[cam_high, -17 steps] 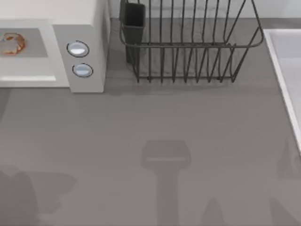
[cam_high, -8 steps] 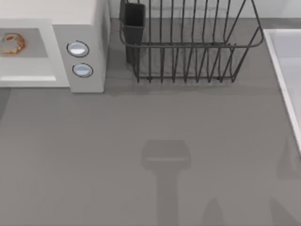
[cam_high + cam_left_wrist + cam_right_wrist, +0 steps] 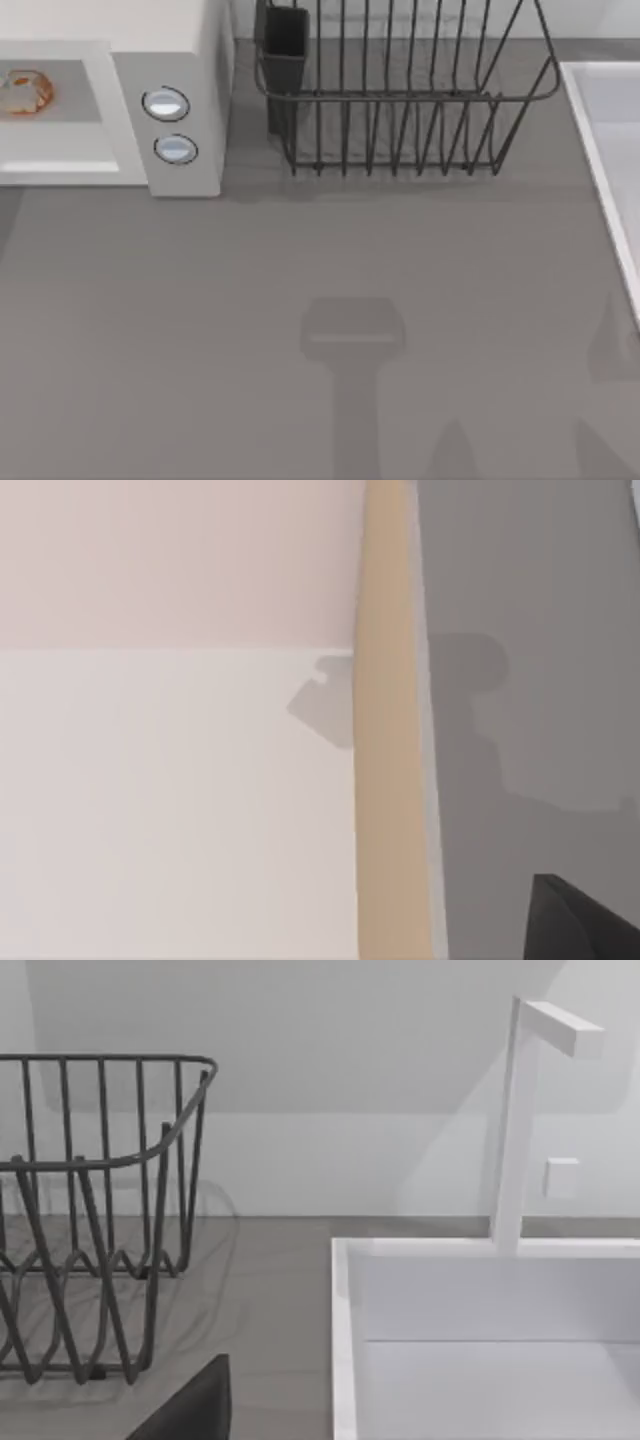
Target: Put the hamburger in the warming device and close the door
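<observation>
The hamburger (image 3: 24, 92) lies in the grey front opening of the warming device (image 3: 170, 50), a white microwave at the table's far left with two round knobs (image 3: 166, 104). Whether the door covers that opening I cannot tell. A white ledge (image 3: 60, 165) runs below it. A dark part of my left gripper (image 3: 585, 925) shows at the corner of the left wrist view, over grey table beside a tan edge strip (image 3: 385, 730). A dark part of my right gripper (image 3: 190, 1410) shows near the sink.
A black wire dish rack (image 3: 400, 100) with a dark cup (image 3: 284, 40) stands at the back middle. A white sink (image 3: 610, 150) with a white faucet (image 3: 515, 1120) sits on the right. Arm shadows (image 3: 350, 340) fall on the grey table.
The dark shadow at the table's near left corner has gone from the top view. The hamburger, microwave and rack have not moved.
</observation>
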You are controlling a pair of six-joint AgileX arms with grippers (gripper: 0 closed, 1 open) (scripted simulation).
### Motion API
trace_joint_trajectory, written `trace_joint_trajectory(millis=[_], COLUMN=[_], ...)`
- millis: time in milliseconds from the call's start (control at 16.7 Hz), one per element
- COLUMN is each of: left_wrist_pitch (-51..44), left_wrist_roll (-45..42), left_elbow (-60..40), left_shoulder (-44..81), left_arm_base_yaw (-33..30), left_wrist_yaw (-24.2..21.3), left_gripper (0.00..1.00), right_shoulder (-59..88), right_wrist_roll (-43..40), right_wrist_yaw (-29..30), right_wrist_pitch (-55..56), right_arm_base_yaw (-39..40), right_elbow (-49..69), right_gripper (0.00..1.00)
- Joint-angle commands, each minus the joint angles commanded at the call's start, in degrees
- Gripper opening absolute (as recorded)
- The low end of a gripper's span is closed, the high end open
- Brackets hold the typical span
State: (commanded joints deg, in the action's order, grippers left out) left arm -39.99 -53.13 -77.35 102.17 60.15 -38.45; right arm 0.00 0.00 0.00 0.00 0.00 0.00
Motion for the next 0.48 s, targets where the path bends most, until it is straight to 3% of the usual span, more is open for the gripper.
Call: trace_joint_trajectory(millis=[480], left_wrist_pitch=[16.5], left_wrist_roll=[-0.2], left_elbow=[11.4], left_shoulder=[5.3], left_arm_base_yaw=[0.3], left_wrist_yaw=[-0.2], left_gripper=[0.0], right_shoulder=[0.0], right_wrist_roll=[0.0], right_wrist_yaw=[0.0], right_wrist_pitch=[0.0], right_arm_base_yaw=[0.0], right_elbow=[0.0], right_gripper=[1.0])
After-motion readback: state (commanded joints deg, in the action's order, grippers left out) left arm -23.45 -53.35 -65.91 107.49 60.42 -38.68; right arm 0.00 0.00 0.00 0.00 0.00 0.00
